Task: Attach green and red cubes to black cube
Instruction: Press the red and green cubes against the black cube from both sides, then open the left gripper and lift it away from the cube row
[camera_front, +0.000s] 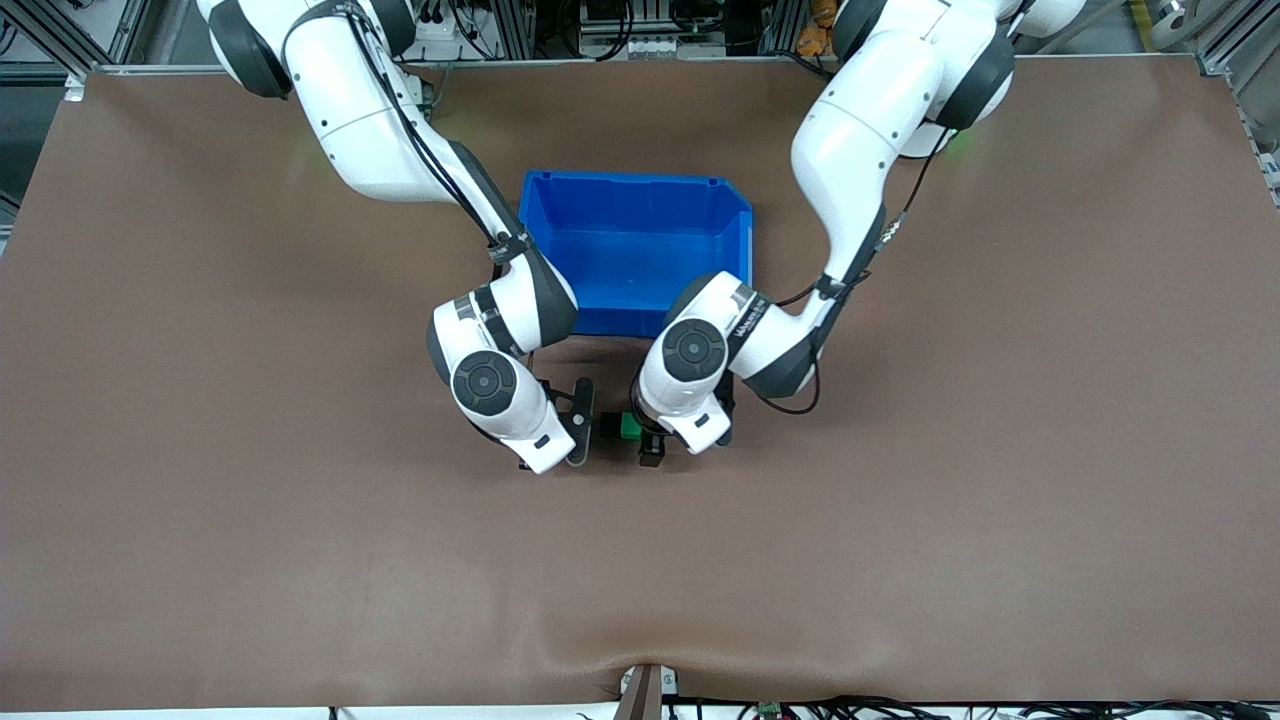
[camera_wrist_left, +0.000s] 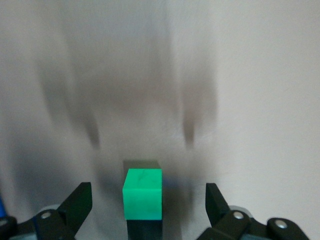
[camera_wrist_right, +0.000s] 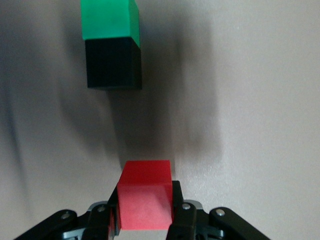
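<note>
Front view, red cube (camera_wrist_right: 145, 194) hidden by right tool (camera_wrist_right: 145, 220), black cube (camera_wrist_right: 113, 64) barely visible

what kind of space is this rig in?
Likely a robotics lab bench: aluminium framing and cabling along the edge by the arm bases, a brown mat over the table, one blue bin.

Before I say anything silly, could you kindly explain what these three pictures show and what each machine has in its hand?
Two white robot arms work at a brown table. One picture looks down from a high camera facing them; the other two come from cameras on their wrists. The green cube sits joined to the black cube, nearer the camera than the blue bin. The left hand is open around the green cube, holding nothing. The right hand is shut on the red cube, not yet attached.
</note>
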